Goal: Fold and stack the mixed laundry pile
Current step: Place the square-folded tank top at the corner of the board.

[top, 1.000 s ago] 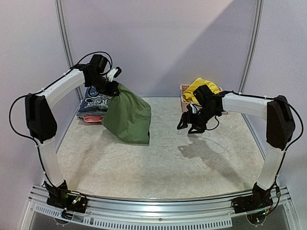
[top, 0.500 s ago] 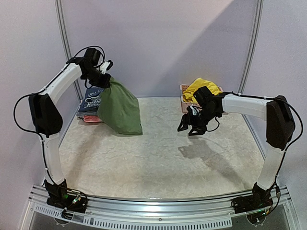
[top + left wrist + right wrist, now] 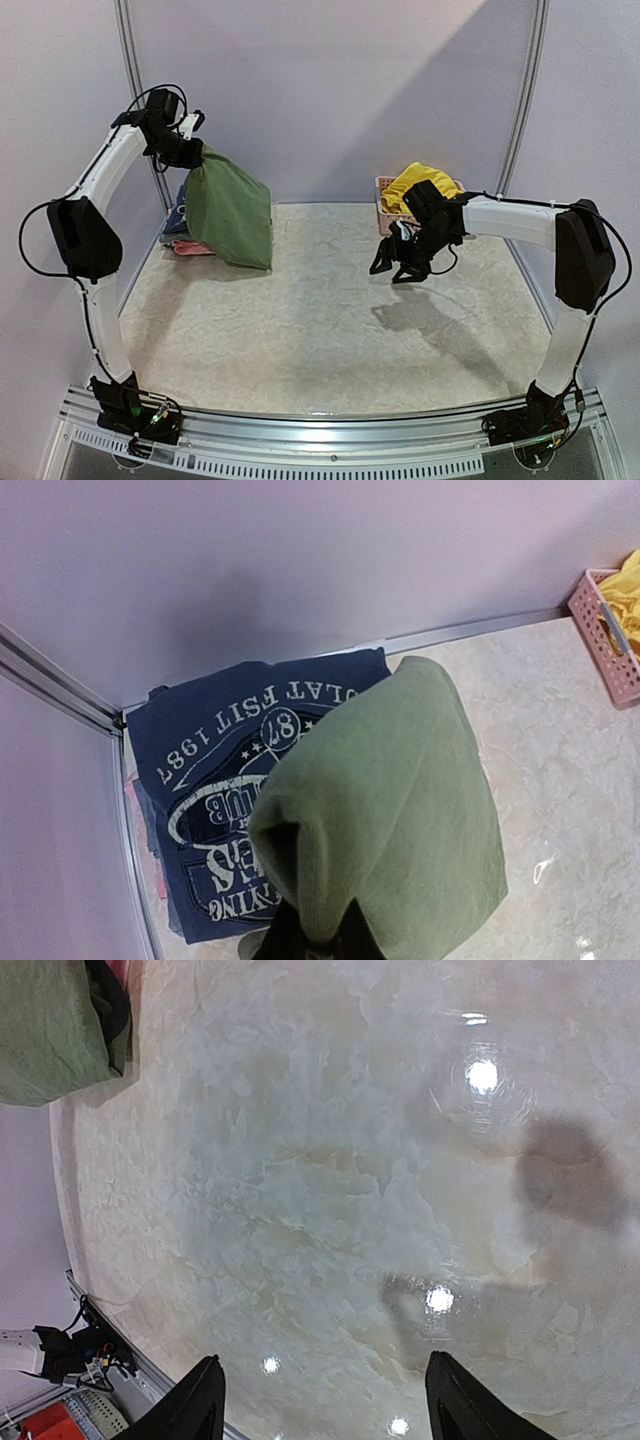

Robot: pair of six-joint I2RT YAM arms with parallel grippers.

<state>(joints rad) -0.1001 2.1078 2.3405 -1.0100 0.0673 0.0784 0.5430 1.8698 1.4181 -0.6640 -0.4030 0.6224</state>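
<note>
L pincer (image 3: 190, 150) shut tight on top corner of green shirt (image 3: 230, 208), holding it up. Shirt hangs as a folded bundle just in front of the stack (image 3: 178, 232), partly covering the navy tee (image 3: 215, 770) on top of it. Can't tell if shirt's bottom edge touches the desk (image 3: 330, 330). R pincer (image 3: 395, 262) wide open, nothing in it, hovering over desk well right of stack. Yellow shorts (image 3: 415, 180) heaped in pink basket (image 3: 383, 190), far right of stack, by back wall.
</note>
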